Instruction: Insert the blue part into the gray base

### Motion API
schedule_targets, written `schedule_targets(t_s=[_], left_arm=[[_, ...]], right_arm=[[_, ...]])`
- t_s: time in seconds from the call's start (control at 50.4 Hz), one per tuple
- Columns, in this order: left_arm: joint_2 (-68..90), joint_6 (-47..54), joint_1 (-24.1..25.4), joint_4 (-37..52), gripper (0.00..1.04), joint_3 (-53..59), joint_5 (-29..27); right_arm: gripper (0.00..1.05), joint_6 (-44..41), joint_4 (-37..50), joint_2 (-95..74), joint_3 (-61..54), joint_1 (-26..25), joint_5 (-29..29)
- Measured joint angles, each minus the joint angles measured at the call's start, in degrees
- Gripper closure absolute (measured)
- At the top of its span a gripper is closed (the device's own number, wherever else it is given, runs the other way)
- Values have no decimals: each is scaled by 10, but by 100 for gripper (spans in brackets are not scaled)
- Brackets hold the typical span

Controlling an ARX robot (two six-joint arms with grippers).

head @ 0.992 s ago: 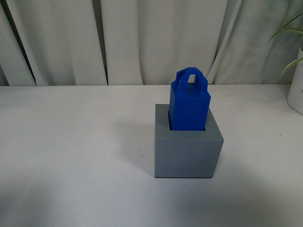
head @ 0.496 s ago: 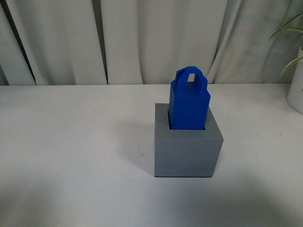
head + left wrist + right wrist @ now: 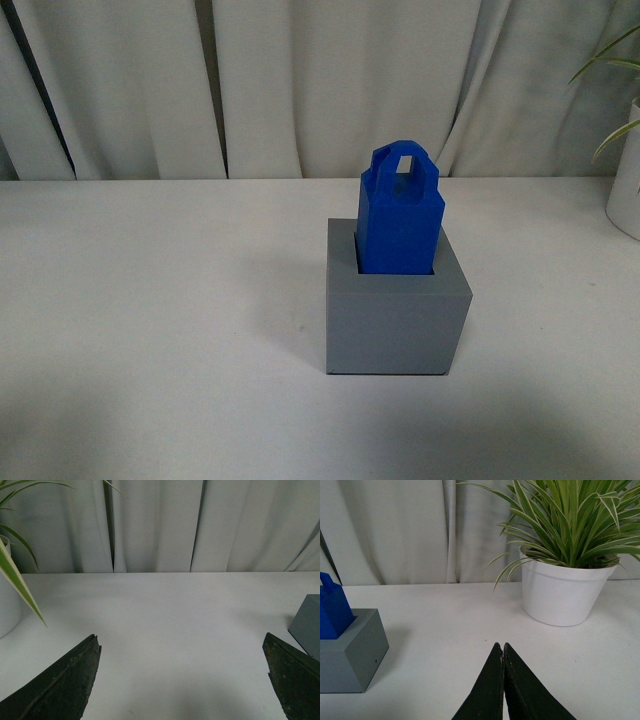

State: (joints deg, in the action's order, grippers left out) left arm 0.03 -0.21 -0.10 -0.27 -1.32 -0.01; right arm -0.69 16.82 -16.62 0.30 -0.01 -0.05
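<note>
Two task things show in the front view: the blue part (image 3: 400, 215) stands upright in the recess of the gray base (image 3: 396, 318), its lower end below the rim and its handle loop on top. The base sits on the white bench (image 3: 150, 300), a little toward 3 o'clock from the middle of this view. Neither arm appears here, and nothing touches the part. At the 3 o'clock edge a white pot (image 3: 627, 190) with leaves shows in part.

From the left wrist, the left claw (image 3: 182, 680) has its fingers wide apart with only bare bench between them. A gray corner of the base (image 3: 306, 625) lies just beyond one finger; it is not held.

From the right wrist, the right claw (image 3: 503, 687) has its fingers pressed together, holding nothing. The part (image 3: 332, 610) in the base (image 3: 350, 652) stands well apart from it, and a potted plant (image 3: 565, 565) stands further back.

Judging by this, the insertion looks done. Whether the part is fully bottomed out cannot be told.
</note>
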Motion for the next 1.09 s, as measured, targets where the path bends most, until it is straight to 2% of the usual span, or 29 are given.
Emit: schedule_targets(t_s=[0.436,0.575,0.833,0.873,0.912,1.091], left_arm=[[0,0,0,0,6,0,0],[0,0,0,0,6,0,0],[0,0,0,0,6,0,0],[0,0,0,0,6,0,0],[0,0,0,0,6,0,0],[0,0,0,0,6,0,0]], right_arm=[[102,0,-65,66,0,0,0],[102,0,-162,144,0,0,-2],[102,0,-167,163,0,0,-2],[97,0,-167,163,0,0,-2],[86,0,-167,163,0,0,-2],[53,0,-167,163,0,0,-2]])
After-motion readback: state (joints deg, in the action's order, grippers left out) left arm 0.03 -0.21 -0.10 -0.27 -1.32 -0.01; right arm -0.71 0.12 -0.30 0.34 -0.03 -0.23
